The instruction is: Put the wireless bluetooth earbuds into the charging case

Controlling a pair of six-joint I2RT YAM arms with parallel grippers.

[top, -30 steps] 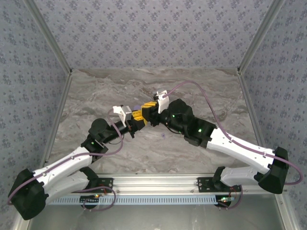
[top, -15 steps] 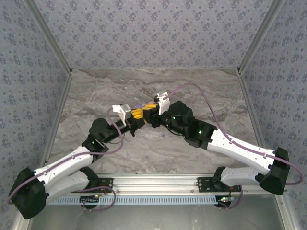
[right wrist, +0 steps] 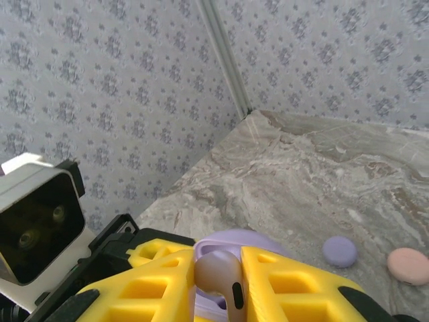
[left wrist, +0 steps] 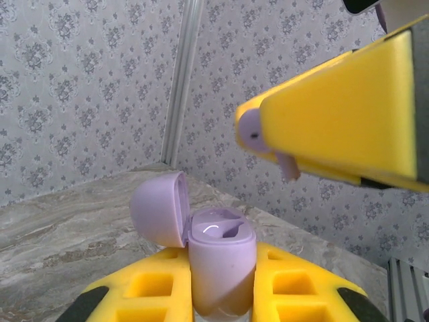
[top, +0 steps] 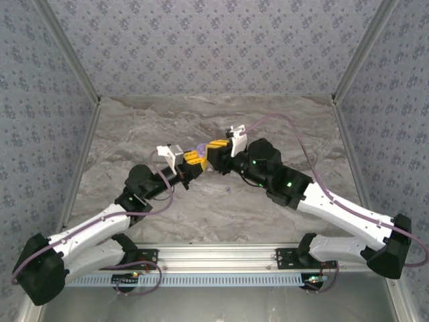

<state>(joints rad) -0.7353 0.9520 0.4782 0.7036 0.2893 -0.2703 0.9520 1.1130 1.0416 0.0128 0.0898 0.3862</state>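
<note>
Our left arm stretches forward and inward, left gripper (top: 192, 158) clamped on the open lavender case (left wrist: 221, 261), its lid (left wrist: 159, 206) tipped back. Our right arm bends inward, right gripper (top: 218, 148) pinching a lavender earbud (right wrist: 216, 275) near the case, above the table (top: 134, 134).

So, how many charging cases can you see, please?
3: open lavender case in the left hand; second lavender case and pink case on the table. Others may be hidden.

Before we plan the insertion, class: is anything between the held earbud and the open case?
Nothing visible. The earbud, pinched in the right gripper, is apart from the case with air between; the lid is swung back off the opening.
</note>
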